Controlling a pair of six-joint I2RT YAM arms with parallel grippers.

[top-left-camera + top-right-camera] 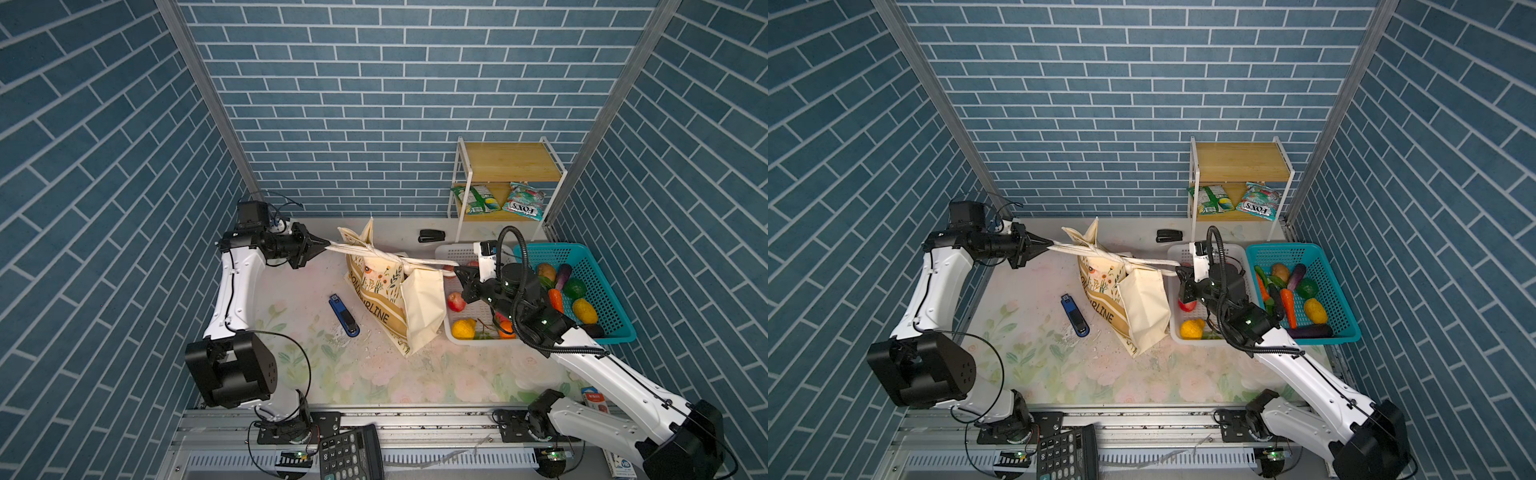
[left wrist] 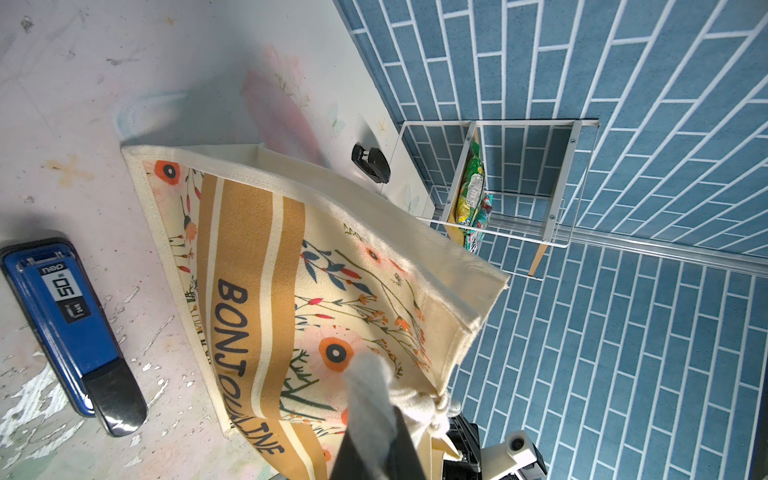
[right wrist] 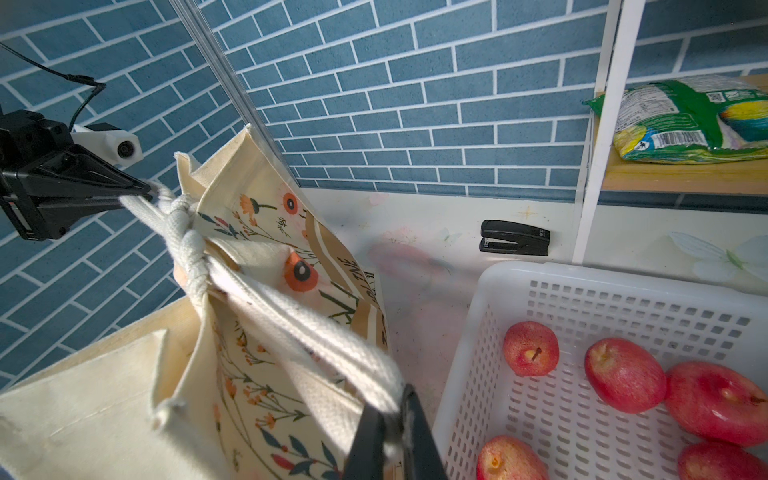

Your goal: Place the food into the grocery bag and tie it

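Tying was underway — left gripper (image 1: 327, 243) and right gripper (image 1: 457, 270) clamped on strap handles (image 1: 417, 261), knot (image 1: 369, 248) formed. Next probably called for cinching outward.

Cream floral-print grocery bag (image 1: 422, 305) with tan band (image 1: 374, 306), white basket (image 1: 453, 248), teal basket (image 1: 600, 270), blue brick-patterned wall (image 1: 374, 104)

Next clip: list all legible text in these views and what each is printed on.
"BONJOURLINE", middle letters partly covered: tan band of the grocery bag.
"FOX'S", upside down: teal snack packet on the shelf.
"50": blue stapler, on its label.
"HB": small box at the front edge.
Unreadable: print on the green packet, mark on the black stapler, keys of the calculator.
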